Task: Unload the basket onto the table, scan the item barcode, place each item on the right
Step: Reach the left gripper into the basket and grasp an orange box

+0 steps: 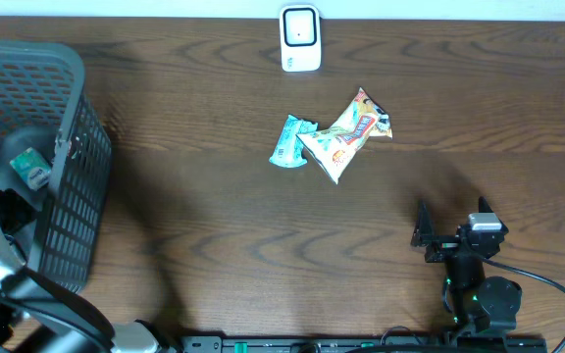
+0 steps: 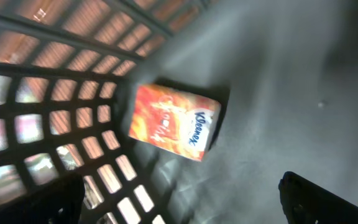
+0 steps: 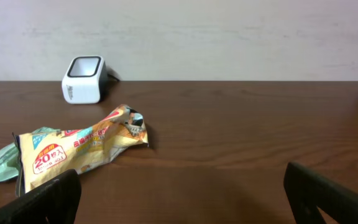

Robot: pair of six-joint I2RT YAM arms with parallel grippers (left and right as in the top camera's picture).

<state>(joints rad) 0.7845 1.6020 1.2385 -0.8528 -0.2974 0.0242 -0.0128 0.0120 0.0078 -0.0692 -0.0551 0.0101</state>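
Plainly the step in hand is the pick: the left gripper (image 2: 179,202) hangs inside the basket (image 2: 55,106), jaws spread wide and empty, with the Kleenex pack (image 2: 174,122) lying flat on the basket floor just ahead, near the mesh wall. To do it well, centre the jaws across the pack's narrow width, descend clear of the wall and close on its edges — the barcode, unseen from here, must stay uncovered for the scanner (image 1: 300,39). The right gripper (image 3: 179,196), likewise spread and empty, faces the yellow snack packet (image 1: 346,137) — well apart from the basket.
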